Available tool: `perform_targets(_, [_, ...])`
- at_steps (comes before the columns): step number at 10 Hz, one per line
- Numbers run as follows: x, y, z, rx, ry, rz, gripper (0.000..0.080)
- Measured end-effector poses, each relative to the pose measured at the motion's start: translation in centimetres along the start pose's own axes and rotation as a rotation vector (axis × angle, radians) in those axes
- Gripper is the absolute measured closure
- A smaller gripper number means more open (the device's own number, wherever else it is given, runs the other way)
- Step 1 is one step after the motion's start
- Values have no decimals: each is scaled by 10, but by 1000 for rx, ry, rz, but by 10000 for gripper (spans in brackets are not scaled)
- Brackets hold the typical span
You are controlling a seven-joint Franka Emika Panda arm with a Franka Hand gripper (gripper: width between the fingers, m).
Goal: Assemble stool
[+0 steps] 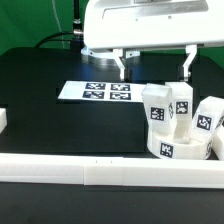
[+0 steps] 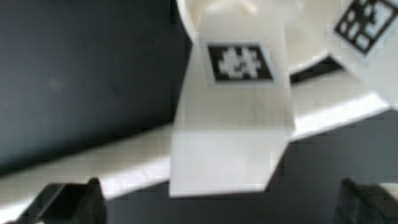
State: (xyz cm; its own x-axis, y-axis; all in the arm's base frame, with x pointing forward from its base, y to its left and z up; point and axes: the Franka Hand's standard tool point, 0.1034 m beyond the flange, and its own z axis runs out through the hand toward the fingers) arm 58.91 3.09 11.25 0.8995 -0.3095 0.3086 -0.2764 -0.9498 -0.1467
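Observation:
The round white stool seat [image 1: 180, 148] lies on the black table at the exterior view's right. Three white blocky legs with tags stand on it: one [image 1: 157, 105], one [image 1: 181, 100] and one leaning [image 1: 208, 118]. My gripper [image 1: 155, 65] hangs above and behind them, jaws wide open and empty, touching nothing. In the wrist view a tagged leg [image 2: 233, 110] lies between and beyond my fingertips [image 2: 71, 205], my gripper [image 2: 222, 208] is open, and another tagged leg [image 2: 365, 25] shows at the edge.
The marker board [image 1: 95, 92] lies on the table to the exterior view's left of the stool. A long white border rail [image 1: 100, 170] runs along the near edge and shows in the wrist view [image 2: 107, 168]. A small white block [image 1: 3, 120] sits at the far left.

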Motion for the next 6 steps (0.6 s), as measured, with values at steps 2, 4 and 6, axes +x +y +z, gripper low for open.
perform_targets(2, [-1, 0, 1, 11, -116, 15, 151])
perform_targets(4, [-7, -4, 1, 19, -237, 35, 151])
perform_targets(6, [-8, -3, 1, 25, -309, 30, 151])
